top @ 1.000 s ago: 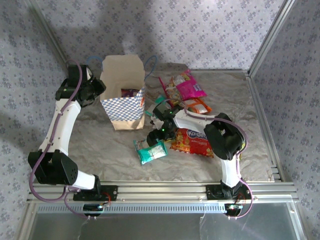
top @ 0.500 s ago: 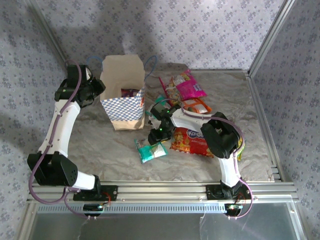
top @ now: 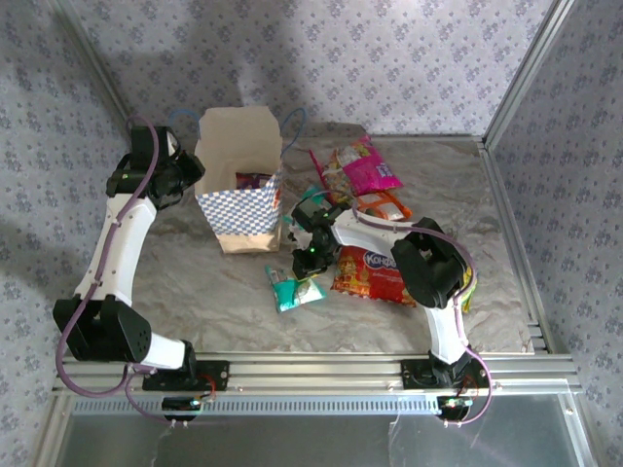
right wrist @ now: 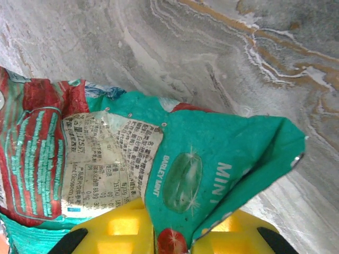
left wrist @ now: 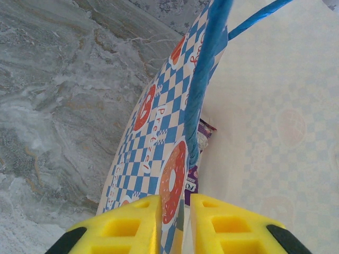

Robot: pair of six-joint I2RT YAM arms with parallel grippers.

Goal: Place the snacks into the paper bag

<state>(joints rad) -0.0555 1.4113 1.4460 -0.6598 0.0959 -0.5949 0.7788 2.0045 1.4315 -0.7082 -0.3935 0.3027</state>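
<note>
Right claw (right wrist: 172, 225) is pinched on the teal mint packet (right wrist: 212, 164) by one edge. Most of the packet hangs ahead of the fingertips, low over the table (right wrist: 238, 53). Left claw (left wrist: 176, 211) is clamped on the paper bag (left wrist: 159, 127) rim with the wall between its fingers, and a purple packet (left wrist: 204, 132) is already inside. The bag stands left of and beyond the right claw. The grip looks shallow, so lift slow and straight up and watch for slip. Carry high so the dangling end clears the rim, and let go deep inside the mouth. The left claw shouldn't tug; the bag could tip.
</note>
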